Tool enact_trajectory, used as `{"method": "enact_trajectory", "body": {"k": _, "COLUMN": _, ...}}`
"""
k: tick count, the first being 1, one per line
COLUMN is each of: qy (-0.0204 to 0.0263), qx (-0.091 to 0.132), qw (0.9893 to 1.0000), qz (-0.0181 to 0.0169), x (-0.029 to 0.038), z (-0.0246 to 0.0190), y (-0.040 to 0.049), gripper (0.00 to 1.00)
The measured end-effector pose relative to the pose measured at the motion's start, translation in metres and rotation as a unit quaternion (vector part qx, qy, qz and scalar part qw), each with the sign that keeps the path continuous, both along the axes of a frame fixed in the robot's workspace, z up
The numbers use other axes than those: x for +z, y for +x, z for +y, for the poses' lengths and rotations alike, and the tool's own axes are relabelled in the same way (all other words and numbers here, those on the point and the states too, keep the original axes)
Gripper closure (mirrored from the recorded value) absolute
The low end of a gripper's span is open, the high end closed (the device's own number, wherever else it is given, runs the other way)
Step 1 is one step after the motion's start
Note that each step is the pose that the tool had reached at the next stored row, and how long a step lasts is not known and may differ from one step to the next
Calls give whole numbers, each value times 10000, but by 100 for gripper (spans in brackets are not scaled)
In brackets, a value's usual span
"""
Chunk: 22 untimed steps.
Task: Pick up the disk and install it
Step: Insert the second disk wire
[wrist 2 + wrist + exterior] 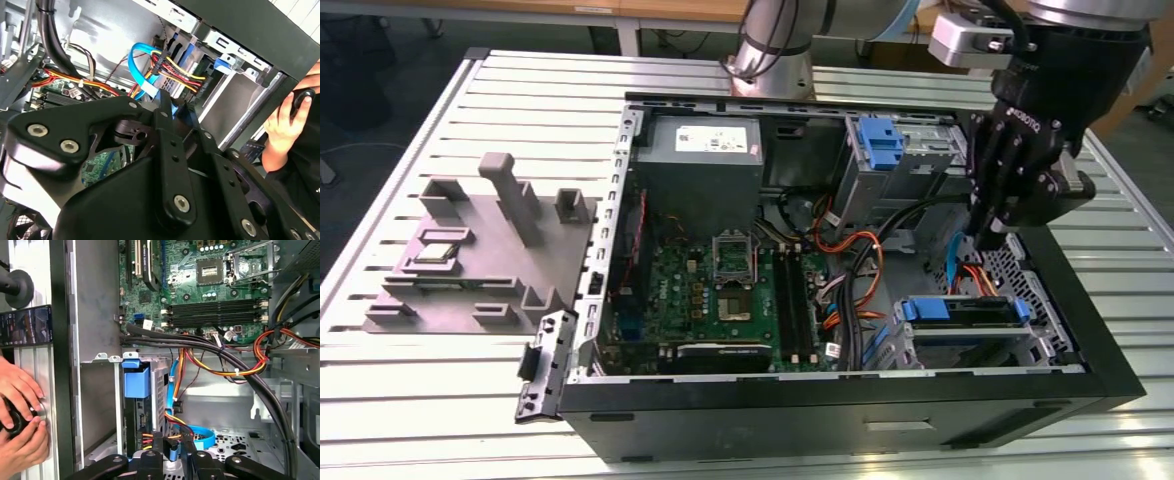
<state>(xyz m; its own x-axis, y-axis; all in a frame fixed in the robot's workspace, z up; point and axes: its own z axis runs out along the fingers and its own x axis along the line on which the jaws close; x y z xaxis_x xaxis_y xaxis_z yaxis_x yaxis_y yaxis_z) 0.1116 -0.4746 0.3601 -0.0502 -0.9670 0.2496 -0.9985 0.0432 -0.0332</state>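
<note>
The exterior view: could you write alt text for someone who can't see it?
A black robot gripper hangs inside an open computer case lying on a slatted metal table, above a blue-framed disk seated in a bay at the exterior view's right. The green motherboard fills the middle; a grey parts fixture stands outside at the left.

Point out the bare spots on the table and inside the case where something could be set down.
Free: slatted table in front of the grey fixture, and the strip behind it. Inside the case, bare metal floor beside the blue-fronted bay. Crowded: cables between board and bay, under the gripper.
</note>
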Motion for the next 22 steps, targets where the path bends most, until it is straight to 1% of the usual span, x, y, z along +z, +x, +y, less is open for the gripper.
{"method": "enact_trajectory", "body": {"k": 2, "qy": -73, "qx": 0, "qw": 10000, "qz": 0, "x": -5, "z": 0, "y": 0, "gripper": 73}}
{"method": "enact_trajectory", "body": {"k": 3, "qy": -114, "qx": 0, "qw": 9999, "qz": 0, "x": -8, "z": 0, "y": 0, "gripper": 80}}
{"method": "enact_trajectory", "body": {"k": 4, "qy": -159, "qx": 0, "qw": 9999, "qz": 0, "x": -11, "z": 0, "y": 0, "gripper": 80}}
{"method": "enact_trajectory", "body": {"k": 5, "qy": -199, "qx": 0, "qw": 9998, "qz": 0, "x": -14, "z": 0, "y": 0, "gripper": 84}}
{"method": "enact_trajectory", "body": {"k": 6, "qy": -220, "qx": 0, "qw": 9998, "qz": 0, "x": -16, "z": 0, "y": 0, "gripper": 84}}
{"method": "enact_trajectory", "body": {"k": 9, "qy": -222, "qx": -1, "qw": 9998, "qz": 0, "x": -23, "z": -7, "y": 0, "gripper": 84}}
{"method": "enact_trajectory", "body": {"k": 12, "qy": -216, "qx": -1, "qw": 9998, "qz": -13, "x": -34, "z": -20, "y": 0, "gripper": 84}}
{"method": "enact_trajectory", "body": {"k": 13, "qy": -186, "qx": -1, "qw": 9998, "qz": -20, "x": -37, "z": -27, "y": -1, "gripper": 84}}
{"method": "enact_trajectory", "body": {"k": 15, "qy": -99, "qx": -2, "qw": 9999, "qz": -40, "x": -42, "z": -43, "y": -3, "gripper": 84}}
{"method": "enact_trajectory", "body": {"k": 16, "qy": -84, "qx": -2, "qw": 10000, "qz": -49, "x": -43, "z": -46, "y": -3, "gripper": 84}}
{"method": "enact_trajectory", "body": {"k": 22, "qy": -84, "qx": -1, "qw": 9999, "qz": -55, "x": -43, "z": -46, "y": -3, "gripper": 84}}
